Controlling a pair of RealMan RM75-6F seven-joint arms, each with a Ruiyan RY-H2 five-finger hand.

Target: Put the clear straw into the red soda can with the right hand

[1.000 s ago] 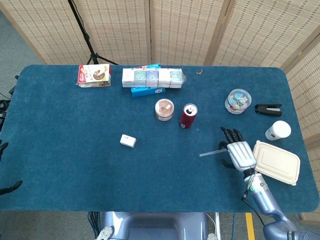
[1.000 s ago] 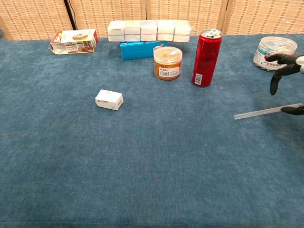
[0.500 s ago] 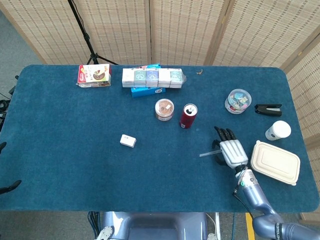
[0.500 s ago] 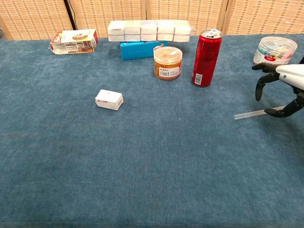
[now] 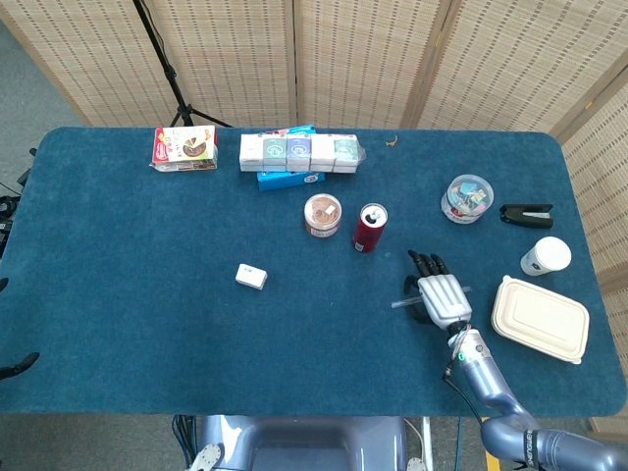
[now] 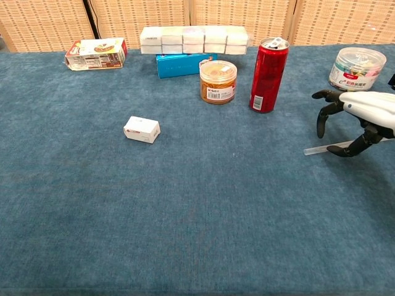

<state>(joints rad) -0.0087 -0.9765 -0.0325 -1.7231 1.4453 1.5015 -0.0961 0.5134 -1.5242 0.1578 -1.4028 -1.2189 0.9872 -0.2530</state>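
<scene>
The red soda can (image 5: 369, 228) (image 6: 268, 74) stands upright near the table's middle, its top opened. The clear straw (image 5: 401, 302) (image 6: 320, 148) lies flat on the blue cloth to the right of the can. My right hand (image 5: 438, 294) (image 6: 355, 113) hovers over the straw's middle, palm down with fingers spread and curved downward, the thumb close to the straw. It holds nothing. Most of the straw is hidden under the hand in the head view. My left hand's fingers show at the left edge of the head view.
An orange-lidded jar (image 5: 322, 214) (image 6: 218, 81) stands just left of the can. A white clamshell box (image 5: 541, 320), a white cup (image 5: 545, 256) and a clear tub (image 5: 467, 198) (image 6: 357, 68) sit to the right. A small white box (image 5: 251, 277) (image 6: 142, 129) lies on the left.
My right hand has moved left along the straw, toward the can, staying open above it. The straw and can have not moved.
</scene>
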